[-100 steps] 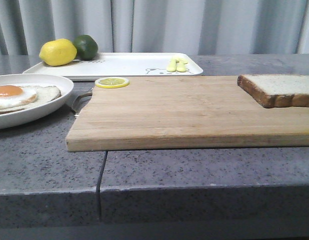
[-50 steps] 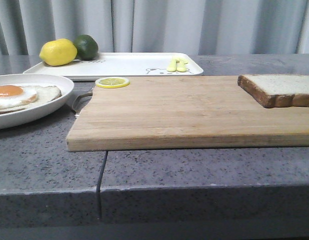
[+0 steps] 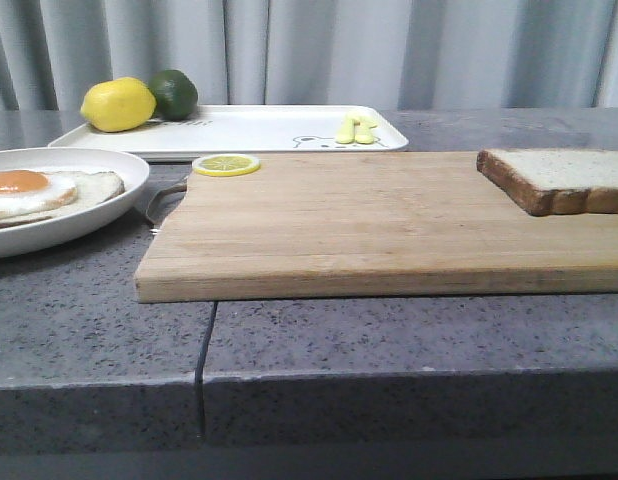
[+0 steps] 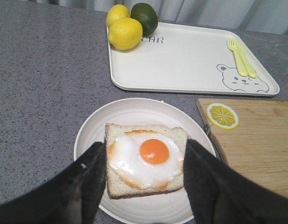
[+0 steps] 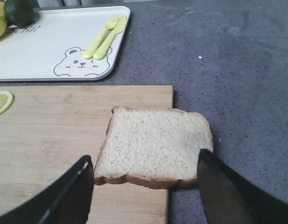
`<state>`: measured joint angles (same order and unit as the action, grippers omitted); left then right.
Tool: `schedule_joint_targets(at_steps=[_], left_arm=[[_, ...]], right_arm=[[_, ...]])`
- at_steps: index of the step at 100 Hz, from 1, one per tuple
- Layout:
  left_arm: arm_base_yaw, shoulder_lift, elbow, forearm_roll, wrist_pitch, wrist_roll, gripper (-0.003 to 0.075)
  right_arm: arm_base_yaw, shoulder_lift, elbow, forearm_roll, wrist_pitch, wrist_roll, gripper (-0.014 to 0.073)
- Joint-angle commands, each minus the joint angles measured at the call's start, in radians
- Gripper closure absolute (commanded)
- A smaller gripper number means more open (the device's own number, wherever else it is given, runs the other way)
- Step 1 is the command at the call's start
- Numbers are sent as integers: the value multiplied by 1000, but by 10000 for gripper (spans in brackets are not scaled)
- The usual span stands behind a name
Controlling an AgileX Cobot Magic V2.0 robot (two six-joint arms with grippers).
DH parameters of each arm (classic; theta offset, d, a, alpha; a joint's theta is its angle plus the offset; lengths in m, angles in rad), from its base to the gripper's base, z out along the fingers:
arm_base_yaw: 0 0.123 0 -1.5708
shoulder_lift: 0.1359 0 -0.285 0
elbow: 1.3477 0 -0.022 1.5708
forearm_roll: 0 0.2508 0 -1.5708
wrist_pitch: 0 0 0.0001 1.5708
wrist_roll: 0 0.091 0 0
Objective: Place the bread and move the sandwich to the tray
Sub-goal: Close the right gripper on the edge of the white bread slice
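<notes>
A thick slice of bread (image 3: 564,178) (image 5: 155,145) lies at the right end of the wooden cutting board (image 3: 379,220), overhanging its edge. My right gripper (image 5: 146,186) hovers above it, open, its fingers either side of the slice without touching. On a round white plate (image 3: 99,200) (image 4: 88,135) at the left lies a bread slice with a fried egg (image 4: 151,156) (image 3: 24,190). Over that plate my left gripper (image 4: 144,179) is open, the egg slice showing between its fingers. The white tray (image 3: 259,128) (image 4: 186,56) with the bear drawing sits behind. Neither gripper shows in the front view.
Two lemons (image 4: 124,32) and a lime (image 4: 144,16) sit in the tray's far left corner, a yellow fork and knife (image 4: 241,58) at its right. A lemon slice (image 3: 225,164) lies on the board's back left corner. Grey stone counter (image 3: 389,340) has a seam in front.
The front view has shifted very slightly to the right. Nothing on the table has moved.
</notes>
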<state>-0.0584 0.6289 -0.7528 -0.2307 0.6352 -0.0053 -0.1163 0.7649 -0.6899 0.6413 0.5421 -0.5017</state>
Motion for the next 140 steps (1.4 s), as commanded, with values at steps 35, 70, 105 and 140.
schedule_joint_targets(at_steps=[35, 70, 105, 140], left_arm=[[-7, 6, -34, -17, -70, -4, 365], [-7, 6, -34, -17, -70, -4, 365], [-7, 6, -34, -17, -70, -4, 365], [-7, 6, -34, -17, -70, -4, 365]], right_arm=[[-203, 211, -36, 476, -10, -305, 110], [-298, 372, -36, 610, 57, -360, 110], [-298, 534, -36, 690, 81, -418, 110], [-298, 620, -36, 753, 124, -465, 110]])
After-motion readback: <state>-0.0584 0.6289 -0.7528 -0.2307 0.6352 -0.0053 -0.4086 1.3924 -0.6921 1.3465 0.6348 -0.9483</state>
